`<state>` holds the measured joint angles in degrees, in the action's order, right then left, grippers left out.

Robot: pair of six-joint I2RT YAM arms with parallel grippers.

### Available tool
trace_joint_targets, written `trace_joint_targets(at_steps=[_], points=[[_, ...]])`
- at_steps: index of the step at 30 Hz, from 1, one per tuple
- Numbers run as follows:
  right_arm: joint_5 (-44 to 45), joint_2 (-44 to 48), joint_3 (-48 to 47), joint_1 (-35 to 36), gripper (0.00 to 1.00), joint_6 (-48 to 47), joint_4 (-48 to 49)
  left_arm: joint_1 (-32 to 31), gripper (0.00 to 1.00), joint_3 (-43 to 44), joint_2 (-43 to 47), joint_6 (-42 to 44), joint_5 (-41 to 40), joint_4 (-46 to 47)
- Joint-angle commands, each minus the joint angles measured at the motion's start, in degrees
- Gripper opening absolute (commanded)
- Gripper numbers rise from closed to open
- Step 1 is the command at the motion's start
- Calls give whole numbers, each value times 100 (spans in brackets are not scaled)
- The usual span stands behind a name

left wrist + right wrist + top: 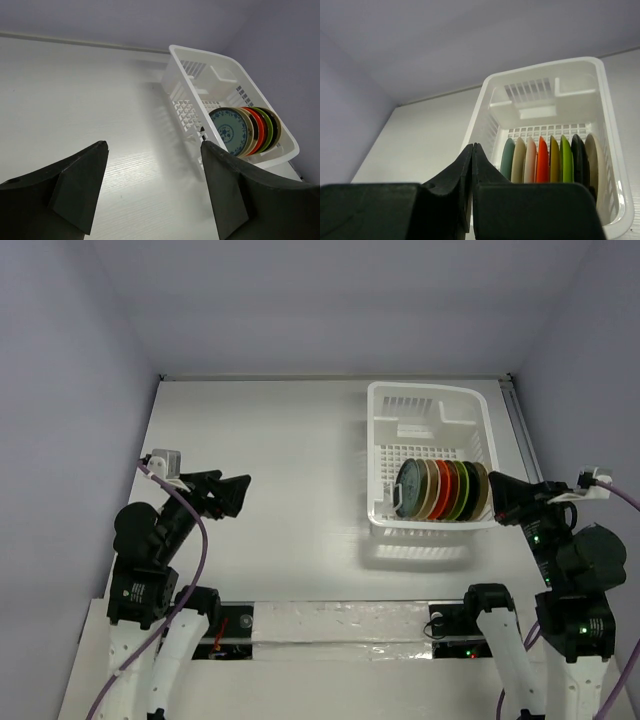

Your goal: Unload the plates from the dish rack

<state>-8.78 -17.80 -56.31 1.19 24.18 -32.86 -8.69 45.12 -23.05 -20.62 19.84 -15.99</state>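
Small round plastic plates (440,490), teal through olive, stand on edge in the white slotted plastic dish rack (430,388). Our left gripper (240,498) gapes empty, well apart; our right gripper (497,490), closed on nothing, sits just beside the rack. We fear that, packed this tightly, a grab could topple neighbours.

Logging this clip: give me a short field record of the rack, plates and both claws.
rack: white slotted plastic dish rack, on the right side of the white table
plates: round coloured plastic plates, standing on edge in a row at the rack's near end
left claw: open, empty, well apart from the rack
right claw: shut, empty, close by the rack's right side; contact unclear
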Motion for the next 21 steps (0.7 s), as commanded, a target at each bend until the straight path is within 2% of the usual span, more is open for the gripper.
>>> trace_joint_targets(at_steps=[1,5,7,8,9,11,14,15,17,18,19,21], points=[[-388,-74,-125,-14,2,-133,34,-28,73,23,-7,102,12,79],[-335,-268,-99,-14,0,-168,-45,-28,73,40,2,15,-242,-18],[-379,-451,15,-14,0,-90,86,-28,65,14,-15,-82,-200,-1],[-440,-548,67,-14,0,24,261,-80,59,14,-68,-91,-112,-1],[-519,-671,155,-14,0,68,341,-80,47,23,-77,-82,-51,25],[-669,-1049,208,-14,0,113,464,-80,39,49,-60,-39,-102,34],[-512,-1383,375,-14,0,95,526,-80,19,128,-199,6,-452,-18],[-424,-1462,410,143,0,95,535,-80,7,146,-296,-3,-541,-27],[-29,-1716,481,398,0,86,492,-80,0,146,-550,-29,-586,51],[146,-1805,481,591,0,86,474,-80,0,94,-604,-56,-551,139],[748,-1901,490,1106,0,86,456,-80,0,-29,-630,-65,-516,331],[1612,-2251,437,1662,0,139,334,-80,0,-161,-683,-65,-481,465]])
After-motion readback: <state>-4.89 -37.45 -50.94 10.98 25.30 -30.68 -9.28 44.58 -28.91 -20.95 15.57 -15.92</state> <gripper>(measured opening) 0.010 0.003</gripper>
